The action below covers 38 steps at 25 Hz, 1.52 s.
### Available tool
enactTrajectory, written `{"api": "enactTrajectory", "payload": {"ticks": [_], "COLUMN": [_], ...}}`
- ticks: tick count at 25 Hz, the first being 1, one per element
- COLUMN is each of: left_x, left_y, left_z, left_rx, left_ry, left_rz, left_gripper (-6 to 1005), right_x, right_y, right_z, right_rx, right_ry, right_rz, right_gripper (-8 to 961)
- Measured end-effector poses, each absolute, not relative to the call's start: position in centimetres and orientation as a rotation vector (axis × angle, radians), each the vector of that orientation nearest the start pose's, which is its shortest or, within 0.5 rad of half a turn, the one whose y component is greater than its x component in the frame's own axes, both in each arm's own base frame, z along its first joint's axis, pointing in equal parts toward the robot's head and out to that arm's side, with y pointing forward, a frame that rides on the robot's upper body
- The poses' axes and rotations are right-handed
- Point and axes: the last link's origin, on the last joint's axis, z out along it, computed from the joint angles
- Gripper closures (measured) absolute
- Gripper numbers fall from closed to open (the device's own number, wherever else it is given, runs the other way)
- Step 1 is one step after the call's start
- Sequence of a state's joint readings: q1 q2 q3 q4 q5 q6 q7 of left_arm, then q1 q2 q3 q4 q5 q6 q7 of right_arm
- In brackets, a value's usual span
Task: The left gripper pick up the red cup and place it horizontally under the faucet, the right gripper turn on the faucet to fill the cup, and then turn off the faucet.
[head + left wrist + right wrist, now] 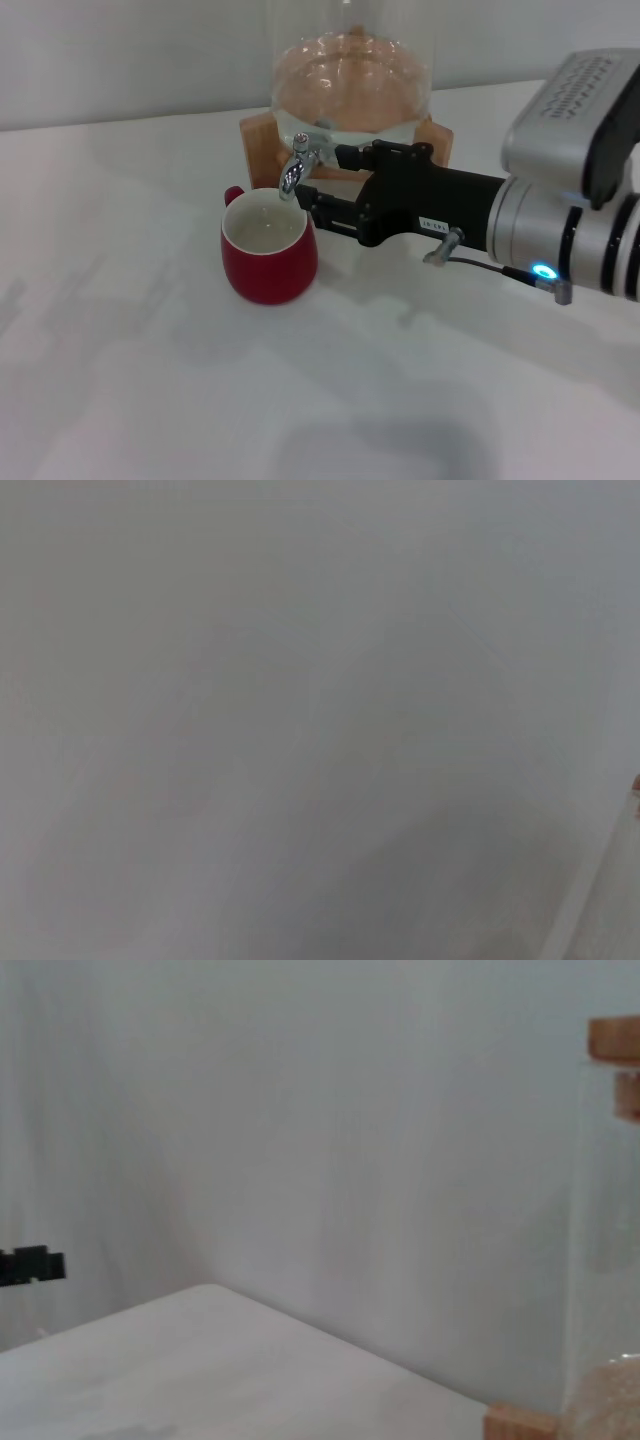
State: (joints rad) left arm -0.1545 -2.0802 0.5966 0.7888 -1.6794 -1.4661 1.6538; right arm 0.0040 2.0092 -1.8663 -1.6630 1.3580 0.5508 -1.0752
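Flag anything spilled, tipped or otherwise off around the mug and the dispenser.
Nothing stands out. The squat dark-red ceramic mug stands upright under the chrome faucet of the clear glass dispenser jar, and no puddle shows on the white table. The right end effector reaches the faucet.

Dark-red cup (pixel 269 255) with white inside; chrome faucet (pixel 297 166); black right gripper (pixel 325 185); white table (pixel 120 330); tan wooden stand (pixel 258 137).
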Motion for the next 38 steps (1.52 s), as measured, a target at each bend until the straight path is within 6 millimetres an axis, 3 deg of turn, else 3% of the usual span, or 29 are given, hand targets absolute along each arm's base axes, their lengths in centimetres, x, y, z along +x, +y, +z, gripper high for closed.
{"api": "enactTrajectory", "payload": {"ticks": [7,21,30,34,38], "left_x": [-34.5,-34.5,-34.1,-33.9,-34.0], "left_y": [27.0,27.2,26.6,26.0,25.5], "left_z": [9.7,9.8,9.5,9.3,9.4], "left_rx": [-1.917,-1.913,-1.969,-2.001,-2.0], "left_ry": [-0.896,-0.894,-0.813,-0.787,-0.811], "left_rz": [-1.045,-1.043,-1.027,-1.032,-1.042], "left_gripper": [252,238,229,225,199], "right_x": [14.0,20.1,23.4,25.2,26.8], "right_y": [28.3,28.5,30.5,31.2,30.7], "right_z": [0.6,7.6,11.1,12.5,14.1], "right_rx": [-2.357,-2.12,-2.093,-2.077,-2.023], "right_ry": [0.497,0.657,0.691,0.732,0.771], "right_rz": [0.638,0.595,0.555,0.61,0.708], "right_gripper": [287,284,281,280,279]}}
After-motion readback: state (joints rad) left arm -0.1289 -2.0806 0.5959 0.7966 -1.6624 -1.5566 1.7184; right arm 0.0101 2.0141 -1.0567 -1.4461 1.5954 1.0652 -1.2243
